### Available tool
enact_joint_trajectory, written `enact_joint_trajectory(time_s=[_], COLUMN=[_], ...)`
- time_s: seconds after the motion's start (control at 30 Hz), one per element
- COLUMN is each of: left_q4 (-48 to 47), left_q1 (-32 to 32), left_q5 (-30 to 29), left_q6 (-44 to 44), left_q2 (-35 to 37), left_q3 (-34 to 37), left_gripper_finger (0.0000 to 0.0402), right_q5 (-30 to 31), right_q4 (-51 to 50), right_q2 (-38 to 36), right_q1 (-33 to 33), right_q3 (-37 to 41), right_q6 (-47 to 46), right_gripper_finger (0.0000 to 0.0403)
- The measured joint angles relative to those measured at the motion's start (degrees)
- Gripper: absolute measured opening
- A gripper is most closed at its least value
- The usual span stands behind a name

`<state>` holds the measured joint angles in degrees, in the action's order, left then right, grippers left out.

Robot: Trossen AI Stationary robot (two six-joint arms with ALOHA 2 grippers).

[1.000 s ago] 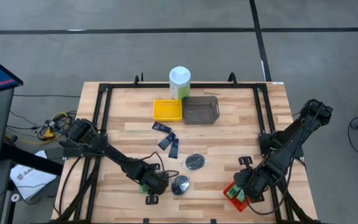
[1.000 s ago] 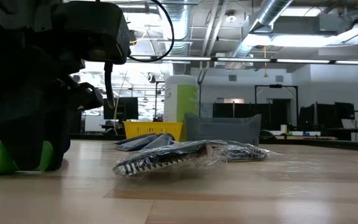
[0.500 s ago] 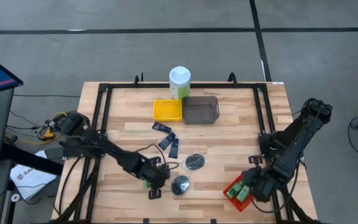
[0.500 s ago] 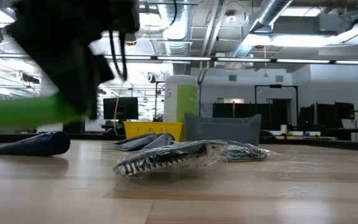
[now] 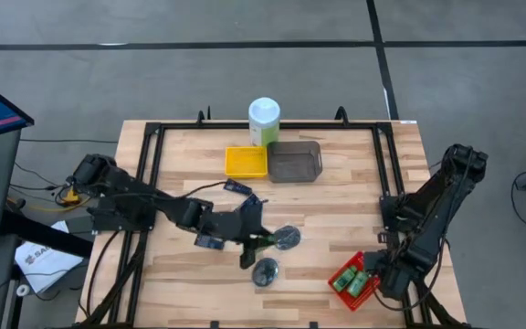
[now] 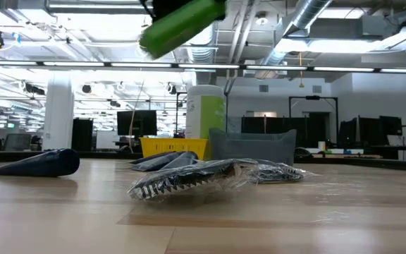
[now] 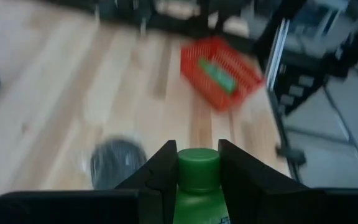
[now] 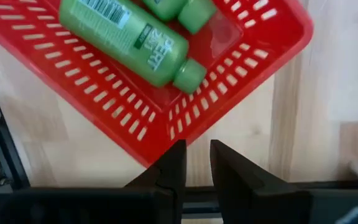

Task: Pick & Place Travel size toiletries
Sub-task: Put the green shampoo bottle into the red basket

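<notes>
Since the earlier frame the left gripper [image 5: 261, 241] has lifted off the near-left part of the table and swung toward the middle, carrying a green bottle [image 7: 199, 186] with it; in the low view that bottle [image 6: 182, 27] now hangs high above the wood instead of lying on it. The left fingers are closed narrowly on the bottle's neck, with its cap showing between them in the left wrist view.

The right gripper [image 5: 386, 274] waits at the near right, just beside the red basket [image 5: 352, 281]. Its fingers [image 8: 169, 168] stand only a narrow gap apart and hold nothing. Two more green bottles [image 8: 129, 37] already lie in that basket.

The step in hand looks like the carry of the third bottle across to the red basket, which the left wrist view shows ahead [image 7: 222, 71]. The next move would call for travelling on to the right, over the two wrapped dark discs [image 5: 286, 238] near the table's middle, then lowering above the basket's open space before release. The dark blue tubes [image 5: 247, 205] lie far of the discs, one more [image 6: 37, 162] lies to the near left, and the yellow tray [image 5: 246, 162] and grey tray [image 5: 295, 161] sit at the far edge by the pale green canister [image 5: 264, 119].
</notes>
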<state>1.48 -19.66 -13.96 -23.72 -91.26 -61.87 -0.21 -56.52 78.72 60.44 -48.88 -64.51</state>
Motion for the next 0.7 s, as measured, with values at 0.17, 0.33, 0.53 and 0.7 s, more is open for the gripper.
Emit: enact_joint_trajectory(time_s=[0.17, 0.33, 0.53, 0.7], left_q4=[10.03, 18.4, 29.1, 38.54], left_q1=[1.99, 3.45, 5.57, 6.97], left_q5=[-0.04, -0.02, 0.03, 0.1], left_q6=[2.52, 2.94, 4.55, 8.57], left_q2=[-1.41, -2.03, -2.08, -2.05], left_q3=[-0.02, -0.02, -0.02, -0.02], left_gripper_finger=[0.0086, 0.0086, 0.0086, 0.0086], right_q5=[0.07, 5.91, 28.74, 43.82], right_q4=[-0.21, -1.15, -2.63, -1.52], right_q2=[-0.39, -3.22, -10.49, -18.13], right_q1=[0.22, -0.88, -3.7, -7.8], right_q3=[-0.3, -3.89, -6.47, -6.56], right_q6=[-1.97, 0.33, 0.48, 3.01], right_gripper_finger=[0.0065, 0.0065, 0.0065, 0.0071])
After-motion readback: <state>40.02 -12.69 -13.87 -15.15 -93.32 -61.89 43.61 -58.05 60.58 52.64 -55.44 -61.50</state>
